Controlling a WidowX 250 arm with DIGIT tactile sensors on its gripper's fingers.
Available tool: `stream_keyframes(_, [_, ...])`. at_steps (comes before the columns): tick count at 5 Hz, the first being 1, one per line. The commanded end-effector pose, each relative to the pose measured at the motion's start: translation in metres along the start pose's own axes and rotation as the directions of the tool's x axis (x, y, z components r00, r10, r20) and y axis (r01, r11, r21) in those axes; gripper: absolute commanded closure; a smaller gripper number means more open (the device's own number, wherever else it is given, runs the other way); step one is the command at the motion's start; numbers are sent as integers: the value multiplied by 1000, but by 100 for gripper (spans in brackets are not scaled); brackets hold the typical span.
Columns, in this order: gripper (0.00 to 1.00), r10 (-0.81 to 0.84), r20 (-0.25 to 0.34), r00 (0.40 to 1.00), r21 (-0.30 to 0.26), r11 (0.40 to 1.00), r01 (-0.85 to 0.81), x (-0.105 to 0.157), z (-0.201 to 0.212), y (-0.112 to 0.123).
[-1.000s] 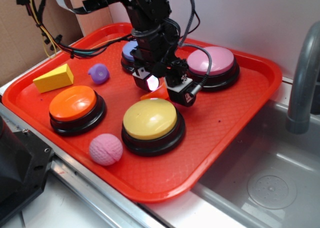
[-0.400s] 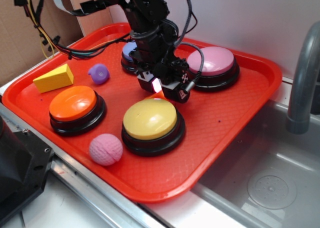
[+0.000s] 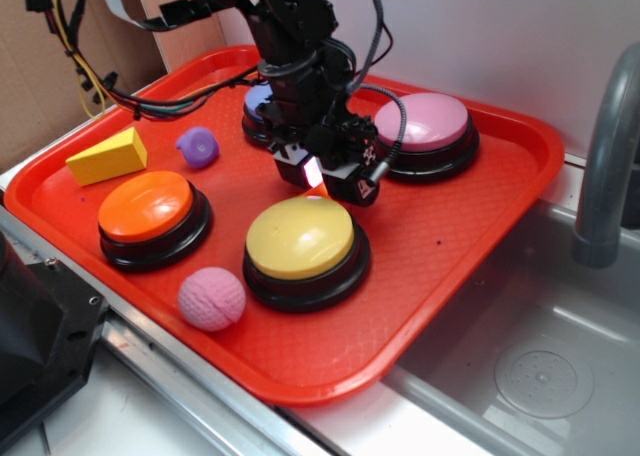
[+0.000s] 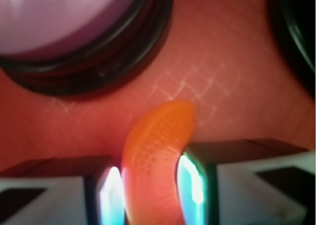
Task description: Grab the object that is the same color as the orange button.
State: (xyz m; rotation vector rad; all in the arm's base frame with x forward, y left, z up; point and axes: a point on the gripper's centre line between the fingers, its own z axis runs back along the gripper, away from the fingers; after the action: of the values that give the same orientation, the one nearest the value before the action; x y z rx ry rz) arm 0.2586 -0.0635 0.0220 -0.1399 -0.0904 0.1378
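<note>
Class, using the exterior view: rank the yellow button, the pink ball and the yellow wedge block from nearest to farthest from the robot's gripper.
Measured from the gripper:
1. Yellow button, just in front of the gripper, toward the camera.
2. Pink ball, at the tray's front edge, beyond the yellow button and to the picture's left.
3. Yellow wedge block, far off at the tray's left end.

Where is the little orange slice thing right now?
The orange slice sits between the claw's two fingers in the wrist view, on the red tray just behind the yellow button.
</note>
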Motion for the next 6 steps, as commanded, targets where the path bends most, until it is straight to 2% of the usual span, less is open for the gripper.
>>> stream_keyframes(1, [100,129,36,991,16,991,-130,7,53,8])
stream_keyframes(2, [100,171,47,984,1,985,-171,5,76,13])
stream_keyframes(4, [100,273,23,962,-22,962,-272,-17,128,34])
stream_keyframes(5, [100,306,-10,952,-22,952,-306,-25,148,46])
stream_keyframes(6, [100,308,-53,950,14,951,-308,-29,153,51])
